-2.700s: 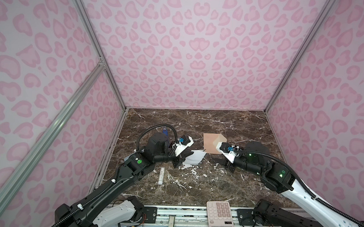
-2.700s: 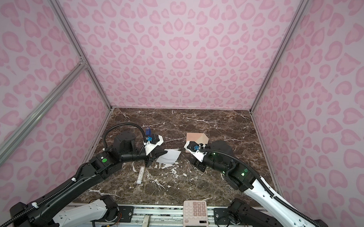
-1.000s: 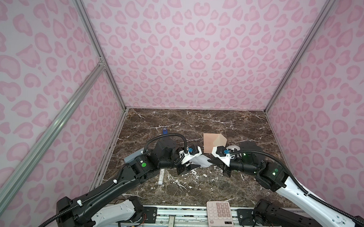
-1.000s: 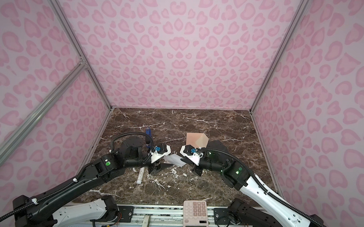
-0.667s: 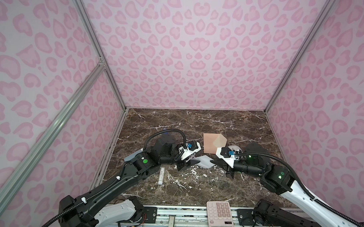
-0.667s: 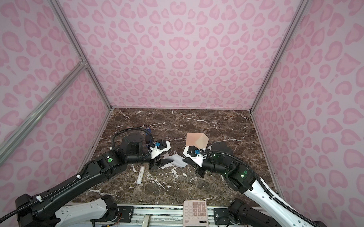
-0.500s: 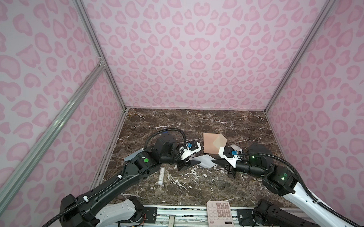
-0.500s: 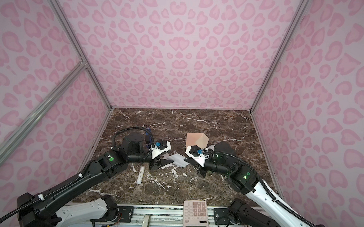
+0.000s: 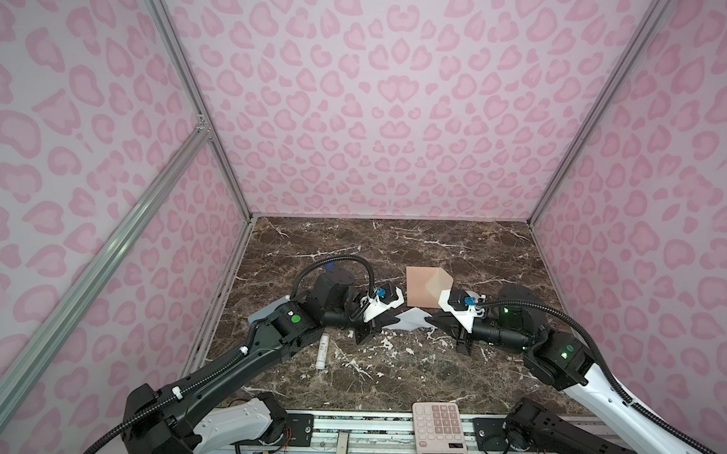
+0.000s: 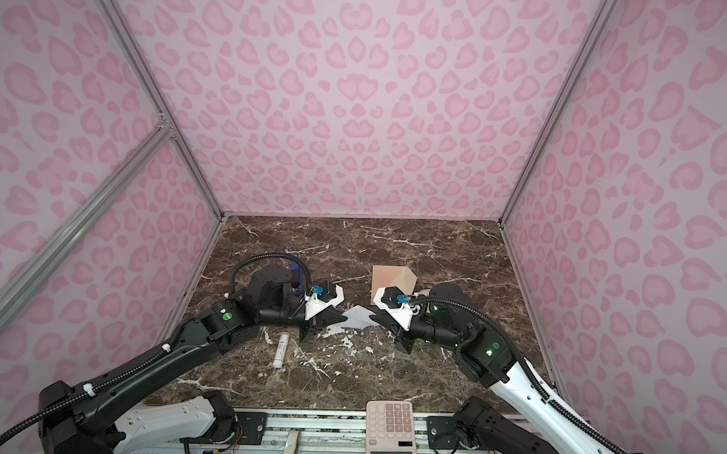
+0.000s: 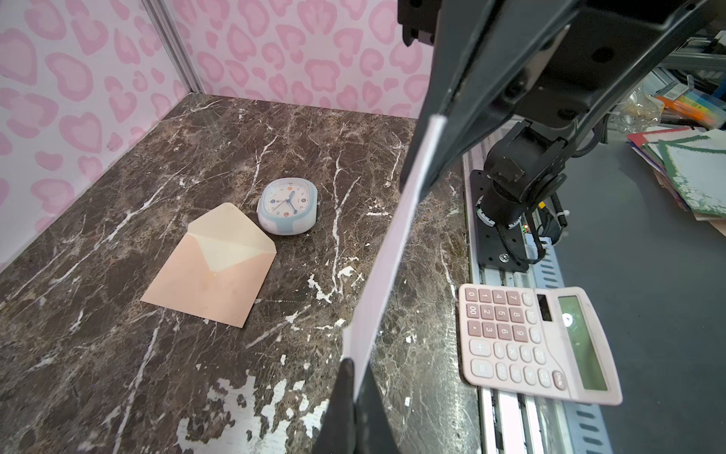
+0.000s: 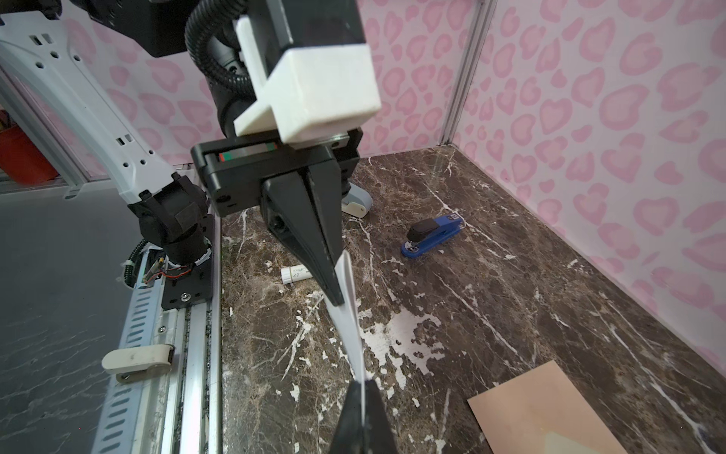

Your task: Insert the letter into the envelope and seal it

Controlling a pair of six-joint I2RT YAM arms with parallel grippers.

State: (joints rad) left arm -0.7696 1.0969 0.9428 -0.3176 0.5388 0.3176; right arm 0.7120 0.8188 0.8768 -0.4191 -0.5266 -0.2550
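Two black jointed arms (image 9: 262,345), white lower links (image 9: 597,390), green indicator lights (image 9: 295,318), ribbed black cables (image 9: 558,316), white camera mounts (image 9: 382,307) with blue connectors (image 9: 378,292), tapered black left end effector (image 12: 336,300) and right end effector (image 9: 430,320).

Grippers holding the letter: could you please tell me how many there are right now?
2. In a top view, the left gripper pinches the left end of the letter and the right gripper its right end, holding it off the table.
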